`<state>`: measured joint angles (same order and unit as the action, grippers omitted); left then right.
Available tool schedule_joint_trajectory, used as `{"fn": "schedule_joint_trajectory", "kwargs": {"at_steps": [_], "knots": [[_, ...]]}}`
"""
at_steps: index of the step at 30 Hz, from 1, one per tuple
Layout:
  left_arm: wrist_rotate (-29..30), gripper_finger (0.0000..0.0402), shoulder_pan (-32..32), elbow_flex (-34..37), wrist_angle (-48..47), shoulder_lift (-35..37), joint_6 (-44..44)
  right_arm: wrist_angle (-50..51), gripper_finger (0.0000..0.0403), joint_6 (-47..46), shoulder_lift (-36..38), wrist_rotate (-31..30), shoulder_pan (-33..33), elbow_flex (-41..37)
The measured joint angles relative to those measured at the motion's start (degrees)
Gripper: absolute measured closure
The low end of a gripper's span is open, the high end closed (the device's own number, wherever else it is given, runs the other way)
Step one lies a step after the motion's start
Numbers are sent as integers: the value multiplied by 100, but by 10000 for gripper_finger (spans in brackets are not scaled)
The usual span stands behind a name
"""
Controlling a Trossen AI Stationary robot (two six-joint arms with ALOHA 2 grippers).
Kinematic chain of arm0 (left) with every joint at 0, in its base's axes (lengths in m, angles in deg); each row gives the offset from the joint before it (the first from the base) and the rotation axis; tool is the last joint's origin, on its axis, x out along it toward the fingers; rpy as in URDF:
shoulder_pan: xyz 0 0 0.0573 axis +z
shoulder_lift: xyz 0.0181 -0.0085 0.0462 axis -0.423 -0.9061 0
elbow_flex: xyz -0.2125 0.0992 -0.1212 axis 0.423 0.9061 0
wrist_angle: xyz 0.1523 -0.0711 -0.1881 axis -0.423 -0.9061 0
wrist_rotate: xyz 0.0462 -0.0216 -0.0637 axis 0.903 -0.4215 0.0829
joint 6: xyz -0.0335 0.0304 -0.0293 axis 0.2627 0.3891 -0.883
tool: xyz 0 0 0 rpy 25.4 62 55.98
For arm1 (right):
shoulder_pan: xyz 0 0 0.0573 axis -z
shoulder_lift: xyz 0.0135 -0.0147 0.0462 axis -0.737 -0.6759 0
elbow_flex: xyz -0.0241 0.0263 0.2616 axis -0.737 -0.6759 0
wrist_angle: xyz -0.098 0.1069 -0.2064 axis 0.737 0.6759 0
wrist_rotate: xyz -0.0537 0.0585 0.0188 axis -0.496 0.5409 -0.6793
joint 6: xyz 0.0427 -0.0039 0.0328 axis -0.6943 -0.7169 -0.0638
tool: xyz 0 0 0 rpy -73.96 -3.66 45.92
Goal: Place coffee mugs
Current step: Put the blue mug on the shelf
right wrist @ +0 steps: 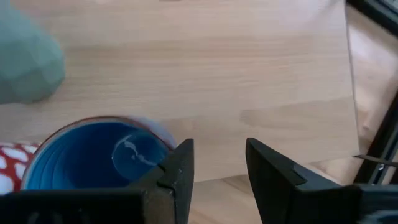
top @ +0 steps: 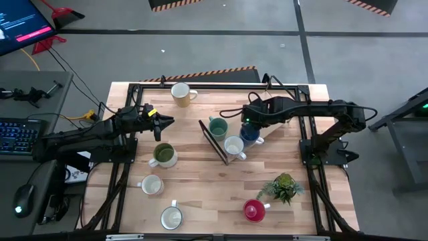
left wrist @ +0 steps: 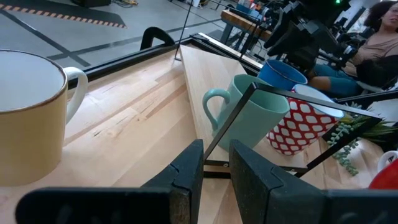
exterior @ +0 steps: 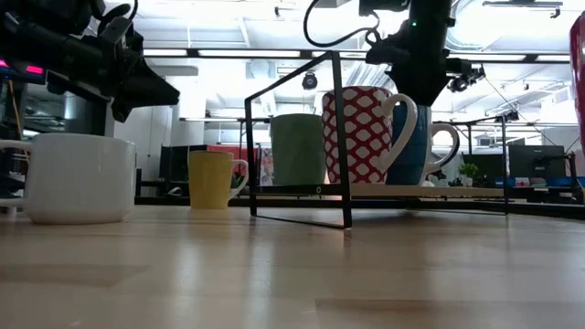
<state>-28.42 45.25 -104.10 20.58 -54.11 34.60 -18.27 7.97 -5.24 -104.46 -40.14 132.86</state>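
Observation:
A black wire rack (top: 212, 139) with a wooden shelf stands mid-table. On the shelf stand a teal mug (top: 217, 126), a red-and-white patterned mug (exterior: 356, 135) and a blue mug (right wrist: 99, 160). My right gripper (right wrist: 219, 146) hovers open just above the blue mug's rim, pointing steeply down, with only bare wood showing between its fingers. My left gripper (left wrist: 216, 152) hangs in the air left of the rack (top: 170, 122), slightly open and holding nothing. A cream-yellow mug (top: 180, 94) sits at the far side of the table. My right gripper has one finger (right wrist: 177, 165) over the blue mug's rim (right wrist: 155, 134), coming from above. I cannot tell whether it touches the rim. No part of the mug lies between the fingers. The mug stands upright on the shelf.
An olive mug (top: 162, 155), two white mugs (top: 152, 185) (top: 171, 217) and a red mug (top: 254, 210) stand on the near half of the table. A small potted plant (top: 282, 187) is near right. Black frame rails (top: 307, 134) run along the table's sides.

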Motion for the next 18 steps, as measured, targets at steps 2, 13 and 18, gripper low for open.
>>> {"fn": "schedule_joint_trajectory", "kwargs": {"at_steps": [2,13,18], "knots": [[0,334,0,0,-2,2,-2,4,279,7,0,20,1,0],[0,334,0,0,-2,0,-2,-82,279,-21,2,397,-1,-295],[0,334,0,0,-2,2,-2,-197,279,50,2,508,-1,-295]]}}
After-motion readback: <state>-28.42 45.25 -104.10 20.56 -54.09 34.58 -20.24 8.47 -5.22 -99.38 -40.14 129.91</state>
